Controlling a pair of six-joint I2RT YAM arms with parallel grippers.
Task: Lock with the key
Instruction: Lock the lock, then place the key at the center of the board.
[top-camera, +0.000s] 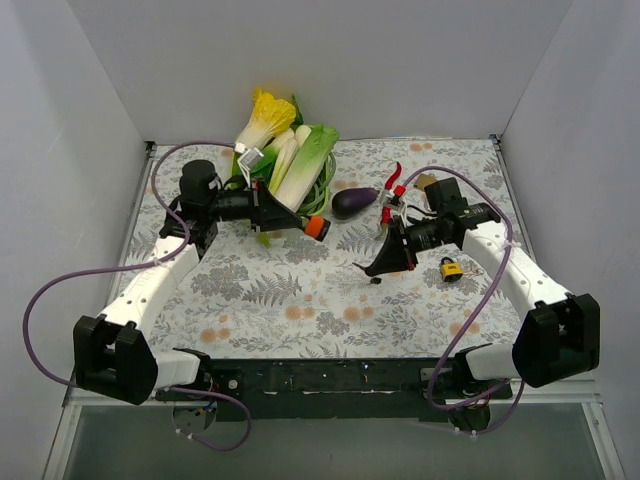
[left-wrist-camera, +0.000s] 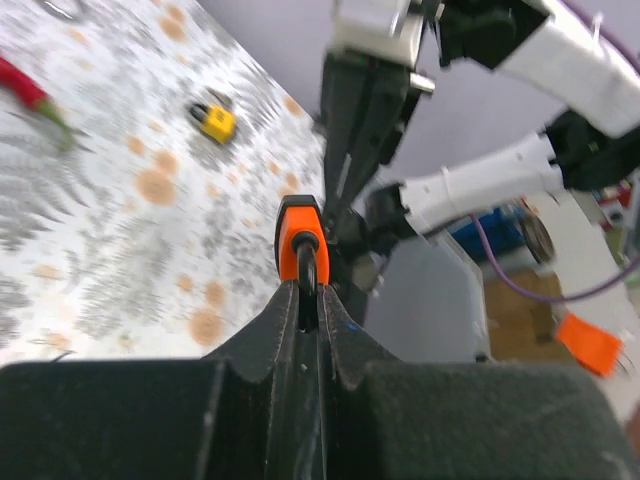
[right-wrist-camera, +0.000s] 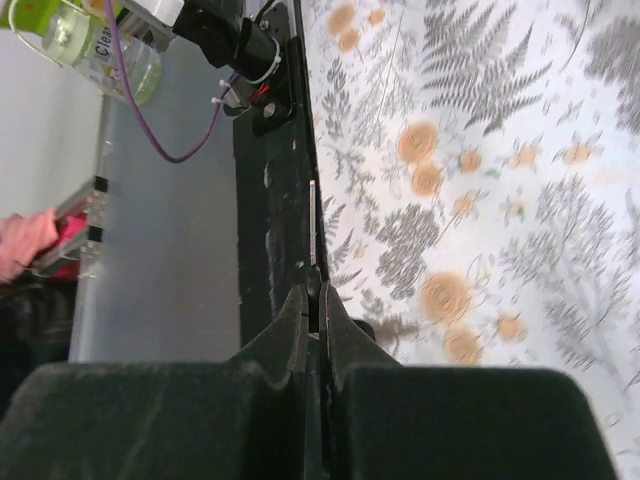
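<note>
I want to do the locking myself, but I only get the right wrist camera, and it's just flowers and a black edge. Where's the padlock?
Observer: The yellow padlock lies on the flowery cloth, to the right of the right gripper, close by that arm.
Kid: Who has the key?
Observer: The left gripper is shut on an orange-and-black thing, not a key, I think; it's held above the cloth.
Kid: Anything else near me?
Observer: An eggplant lies beyond the right gripper, apart from the padlock.
</note>
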